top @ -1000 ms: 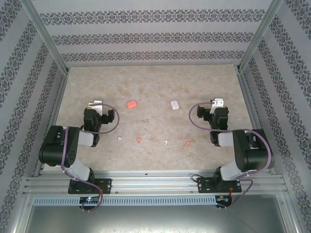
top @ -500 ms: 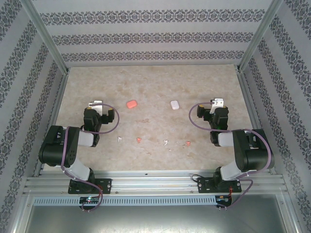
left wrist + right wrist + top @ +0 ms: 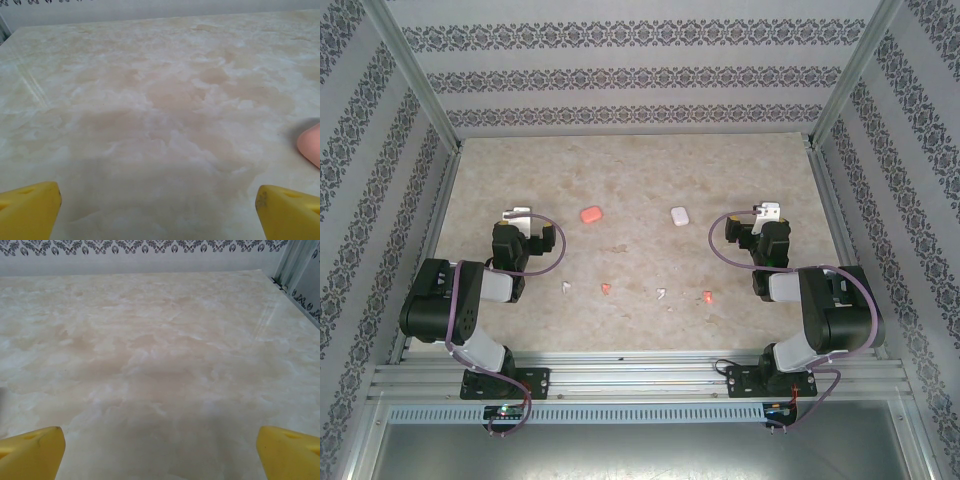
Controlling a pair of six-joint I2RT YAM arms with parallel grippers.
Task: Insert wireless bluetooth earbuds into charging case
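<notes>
Both tools idle: your left gripper (image 3: 517,213) and right gripper (image 3: 767,211) stand with jaws spread full, holding nothing. Four tiny stemmed plastic earbuds lie in a row on the beige marbled table (image 3: 640,170), from 7 to 5 o'clock of its centre: white earbud (image 3: 566,288), salmon-pink earbud (image 3: 606,289), second white earbud (image 3: 662,294), second salmon-pink earbud (image 3: 708,296). The salmon-pink pebble-shaped case (image 3: 591,214) sits at 10 o'clock and the white pebble-shaped case (image 3: 680,215) at 2. Judged light, hard and slippery — likely to skitter. Pinch across the stem, low and gently.
</notes>
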